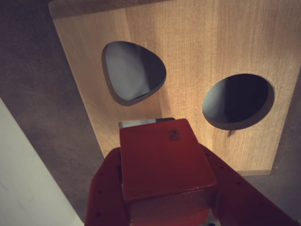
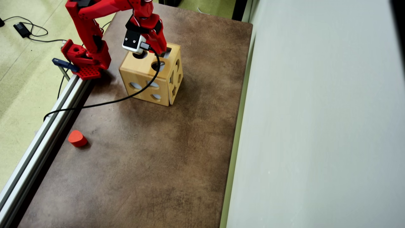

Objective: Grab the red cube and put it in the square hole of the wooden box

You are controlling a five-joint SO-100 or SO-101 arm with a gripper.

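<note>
Wrist view: I am seeing the gripper (image 1: 164,207) clamping the cube (image 1: 162,157) just above the box (image 1: 188,66) top, beside two rounded holes. Overhead view: the gripper (image 2: 158,50) is hanging over the box (image 2: 144,80); a rounded block (image 2: 77,138) is lying well apart.

Wide bare table (image 2: 152,158) right of and below the box (image 2: 148,83) in overhead view. Not blocking: black cable (image 2: 104,103) draped across box, rounded block (image 2: 77,138) by rail (image 2: 47,133).
</note>
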